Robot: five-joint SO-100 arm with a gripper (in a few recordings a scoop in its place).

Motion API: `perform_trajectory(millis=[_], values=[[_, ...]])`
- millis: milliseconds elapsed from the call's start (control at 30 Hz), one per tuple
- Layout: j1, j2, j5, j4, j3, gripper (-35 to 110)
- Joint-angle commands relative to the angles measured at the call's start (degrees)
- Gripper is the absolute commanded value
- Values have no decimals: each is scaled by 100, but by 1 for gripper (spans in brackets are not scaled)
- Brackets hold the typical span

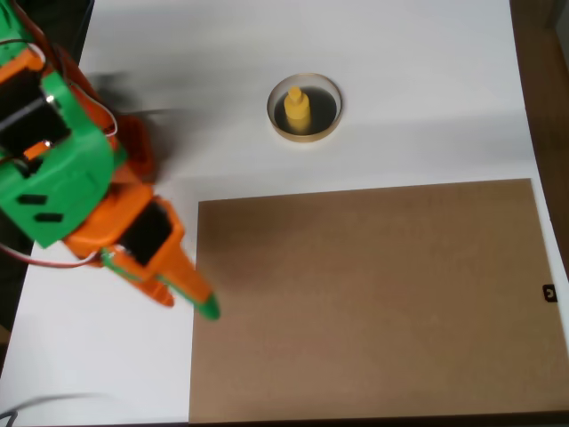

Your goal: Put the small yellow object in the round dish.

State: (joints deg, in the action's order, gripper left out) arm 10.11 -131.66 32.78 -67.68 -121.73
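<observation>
- One tool (188,296) shows in the overhead view, at the lower left, its orange and green fingers standing part open with a clear gap between them and tapering to a green tip; it has hold of nothing.
- One arm (62,169) carries it, built of green and orange parts, coming in from the upper left corner.
- One brown board (373,302) lies flat on the desk; the tool's tip sits at the board's left edge.
- One white desk (427,89) carries everything.
- One round dish (305,108) with a pale rim and dark inside rests on the bare desk above the board, well apart from the tool.
- One small yellow object (297,110) stands upright inside the dish, knob upward, near its middle.
- One small dark tag (549,293) sits at the board's right edge.
</observation>
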Motion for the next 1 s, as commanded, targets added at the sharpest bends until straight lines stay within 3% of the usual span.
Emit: perform_trajectory(millis=[0, 467, 700, 967], values=[[686, -422, -70, 352, -229, 20], [2883, -659, -1740, 2013, -1187, 20], [3006, -844, -2320, 2540, -1802, 19], [2399, -1652, -2593, 2681, -2698, 20]])
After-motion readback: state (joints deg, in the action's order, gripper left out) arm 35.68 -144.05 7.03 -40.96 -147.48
